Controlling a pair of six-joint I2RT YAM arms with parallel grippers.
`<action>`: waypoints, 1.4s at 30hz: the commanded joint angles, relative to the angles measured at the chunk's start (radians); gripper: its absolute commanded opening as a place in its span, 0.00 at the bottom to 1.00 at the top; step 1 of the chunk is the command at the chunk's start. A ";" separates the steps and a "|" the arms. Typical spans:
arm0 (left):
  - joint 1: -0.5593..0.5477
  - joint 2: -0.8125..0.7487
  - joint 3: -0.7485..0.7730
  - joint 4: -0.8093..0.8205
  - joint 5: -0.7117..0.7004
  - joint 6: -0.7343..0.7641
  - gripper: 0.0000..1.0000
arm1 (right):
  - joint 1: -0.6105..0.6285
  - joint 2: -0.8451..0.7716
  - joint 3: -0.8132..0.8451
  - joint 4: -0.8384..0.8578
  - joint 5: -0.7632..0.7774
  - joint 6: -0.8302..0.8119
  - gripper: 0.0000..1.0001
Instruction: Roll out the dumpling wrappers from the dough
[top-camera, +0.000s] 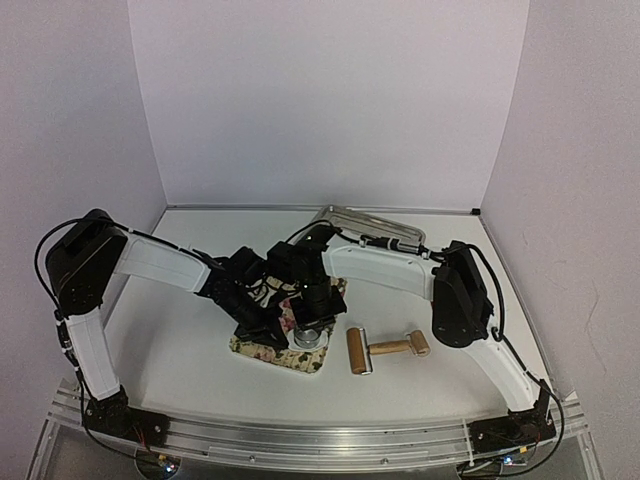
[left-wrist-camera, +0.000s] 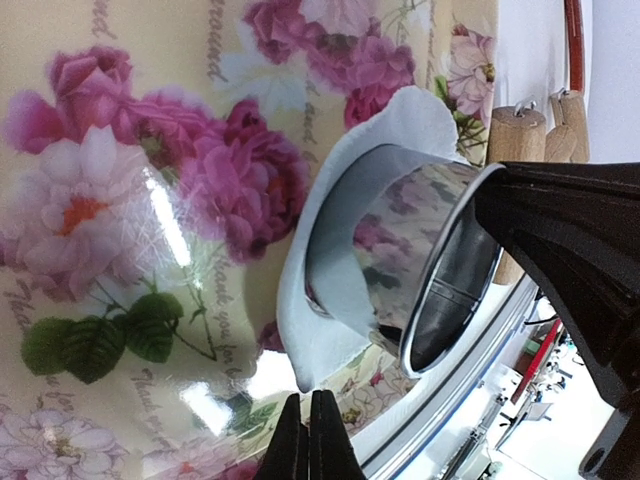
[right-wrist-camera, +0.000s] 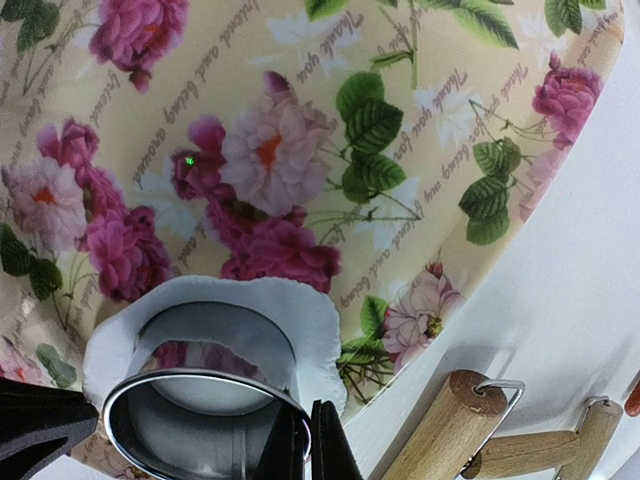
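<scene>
Steel ring cutter (right-wrist-camera: 200, 420) stands on white dough (right-wrist-camera: 312, 330), whose edge shows around it. Right fingers (right-wrist-camera: 293, 447) pinch its rim. Left fingers (left-wrist-camera: 292, 452) are closed on nothing nearby. Rolling pin (top-camera: 385, 348) lies apart on bare tabletop (top-camera: 180, 350).

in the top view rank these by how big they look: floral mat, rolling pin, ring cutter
1. floral mat, largest even with part of it covered
2. rolling pin
3. ring cutter, smallest, only partly visible
</scene>
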 joint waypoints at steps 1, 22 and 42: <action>-0.004 -0.107 0.018 0.075 0.019 -0.010 0.00 | -0.002 0.101 -0.049 -0.094 0.035 -0.012 0.00; -0.004 0.096 0.106 0.093 -0.001 -0.045 0.32 | -0.002 0.096 -0.050 -0.086 0.022 -0.022 0.00; -0.004 -0.081 0.024 0.263 -0.026 -0.110 0.00 | -0.003 0.096 -0.064 -0.089 0.031 -0.015 0.00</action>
